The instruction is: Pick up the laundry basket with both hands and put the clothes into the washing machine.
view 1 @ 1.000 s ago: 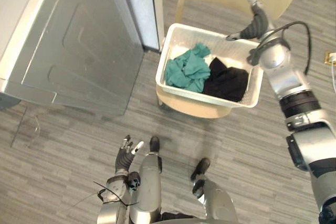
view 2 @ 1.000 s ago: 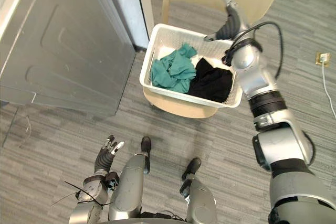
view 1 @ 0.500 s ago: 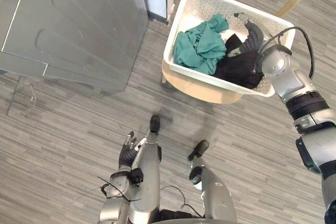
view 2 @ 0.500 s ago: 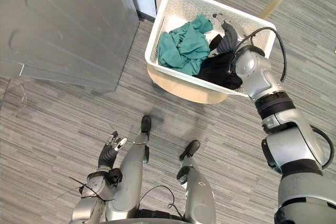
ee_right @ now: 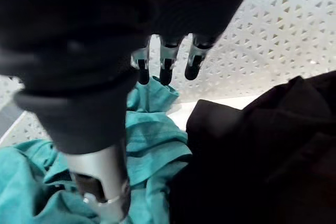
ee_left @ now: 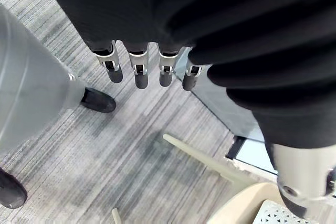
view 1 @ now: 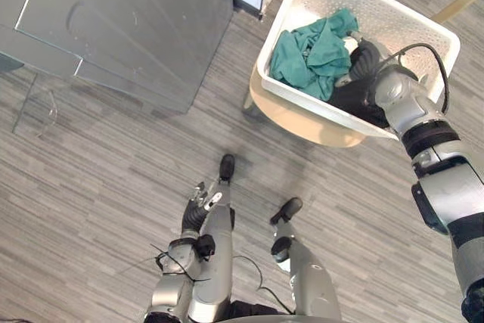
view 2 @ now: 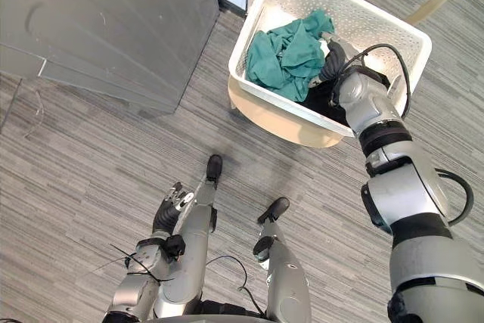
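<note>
right hand fingers straight, inside basket rim over clothes | left hand fingers relaxed, low above floor

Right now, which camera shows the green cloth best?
The right eye view: the green cloth lies in plain sight in the basket. The left eye view shows much the same; the right wrist view, part of it close up.

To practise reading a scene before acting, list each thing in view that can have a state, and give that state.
Laundry basket: resting on the stool, not lifted.
Teal garment: crumpled in the basket.
Black garment: heaped beside it, in the basket.
Right hand: open, inside the basket above the garments.
Left hand: open, empty, away from the basket.
Washing machine: door state cannot be told.
</note>
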Available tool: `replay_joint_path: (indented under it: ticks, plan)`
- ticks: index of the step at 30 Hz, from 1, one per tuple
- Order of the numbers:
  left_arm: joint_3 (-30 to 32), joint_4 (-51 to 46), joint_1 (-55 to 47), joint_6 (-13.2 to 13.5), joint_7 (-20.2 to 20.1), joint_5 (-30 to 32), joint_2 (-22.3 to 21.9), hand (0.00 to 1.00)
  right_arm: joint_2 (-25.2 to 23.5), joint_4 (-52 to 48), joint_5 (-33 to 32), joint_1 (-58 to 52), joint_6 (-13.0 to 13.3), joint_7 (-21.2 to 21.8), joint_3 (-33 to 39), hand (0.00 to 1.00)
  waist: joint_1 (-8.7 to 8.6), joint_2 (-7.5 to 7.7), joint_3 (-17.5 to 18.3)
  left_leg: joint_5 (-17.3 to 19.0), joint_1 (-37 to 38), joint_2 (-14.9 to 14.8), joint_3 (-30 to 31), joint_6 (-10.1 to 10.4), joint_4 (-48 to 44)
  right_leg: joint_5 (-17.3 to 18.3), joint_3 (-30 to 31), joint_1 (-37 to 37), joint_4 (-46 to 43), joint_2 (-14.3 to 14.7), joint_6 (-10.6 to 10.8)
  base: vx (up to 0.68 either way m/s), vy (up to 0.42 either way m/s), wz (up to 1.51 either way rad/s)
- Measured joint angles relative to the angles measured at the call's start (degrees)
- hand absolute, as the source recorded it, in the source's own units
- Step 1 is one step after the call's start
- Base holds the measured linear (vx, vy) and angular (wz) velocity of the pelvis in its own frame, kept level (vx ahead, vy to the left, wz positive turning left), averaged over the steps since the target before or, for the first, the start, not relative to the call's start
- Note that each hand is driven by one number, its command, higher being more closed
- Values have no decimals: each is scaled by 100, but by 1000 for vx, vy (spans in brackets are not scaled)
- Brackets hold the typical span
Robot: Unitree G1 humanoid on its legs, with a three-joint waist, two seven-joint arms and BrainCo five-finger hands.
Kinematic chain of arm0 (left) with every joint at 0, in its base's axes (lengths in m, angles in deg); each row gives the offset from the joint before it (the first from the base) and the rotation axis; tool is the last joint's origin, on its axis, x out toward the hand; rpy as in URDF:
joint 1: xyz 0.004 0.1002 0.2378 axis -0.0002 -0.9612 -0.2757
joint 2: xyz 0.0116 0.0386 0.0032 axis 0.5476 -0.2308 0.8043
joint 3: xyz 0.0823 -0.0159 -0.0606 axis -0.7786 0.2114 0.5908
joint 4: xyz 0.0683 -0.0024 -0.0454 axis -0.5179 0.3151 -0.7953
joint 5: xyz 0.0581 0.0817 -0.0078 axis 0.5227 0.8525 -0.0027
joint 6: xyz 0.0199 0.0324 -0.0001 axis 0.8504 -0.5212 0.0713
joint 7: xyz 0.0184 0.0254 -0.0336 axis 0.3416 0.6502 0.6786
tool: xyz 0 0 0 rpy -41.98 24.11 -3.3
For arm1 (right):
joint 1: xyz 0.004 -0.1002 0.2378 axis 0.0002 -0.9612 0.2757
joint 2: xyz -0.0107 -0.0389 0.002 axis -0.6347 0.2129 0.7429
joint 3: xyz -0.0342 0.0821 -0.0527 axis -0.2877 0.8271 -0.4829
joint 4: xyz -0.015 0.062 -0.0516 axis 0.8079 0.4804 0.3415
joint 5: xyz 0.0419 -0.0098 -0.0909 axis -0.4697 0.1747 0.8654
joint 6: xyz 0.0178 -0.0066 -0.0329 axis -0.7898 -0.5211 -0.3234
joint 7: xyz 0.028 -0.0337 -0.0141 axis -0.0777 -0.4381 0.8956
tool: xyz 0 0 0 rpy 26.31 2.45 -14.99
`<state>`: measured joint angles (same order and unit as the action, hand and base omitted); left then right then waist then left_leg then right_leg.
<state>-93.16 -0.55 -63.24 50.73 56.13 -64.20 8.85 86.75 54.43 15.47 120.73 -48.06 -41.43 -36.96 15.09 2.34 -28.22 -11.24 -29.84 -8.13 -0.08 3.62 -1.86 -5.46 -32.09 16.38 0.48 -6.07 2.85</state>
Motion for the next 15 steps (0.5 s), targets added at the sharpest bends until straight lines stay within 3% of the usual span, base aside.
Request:
replay_joint_path:
  ticks: [4, 5, 8, 15]
  plan:
    - [-122, 48, 154, 52, -4, -146, -13, 0, -46, 597, 256, 145, -81, -19, 1, 0, 66, -14, -7, -72, -50, 9, 94, 31, 152, 0, -104, 28, 60, 5, 0, -9, 29, 13]
    - [-148, 48, 215, 62, -4, -202, -42, 0, -35, 761, 289, 178, -96, -51, -1, 0, 150, -14, -8, -112, -93, 9, 137, 22, 206, 0, -100, 104, 64, 12, 0, 0, 0, 0]
    - [-299, 38, 362, 91, -8, -294, -104, 0, -43, 1083, 490, 314, -101, -146, -98, 0, 190, -131, -73, -255, -196, 12, 184, 30, 366, -1, -214, 199, 85, 33, 1, 11, 32, 12]
    - [-354, 22, 635, 171, -12, -506, -421, 0, 31, 1502, 411, 854, -161, -411, -673, 0, 440, -219, -121, -367, -467, 15, 244, 35, 543, -51, -223, 514, 210, 70, 12, 48, 38, -2]
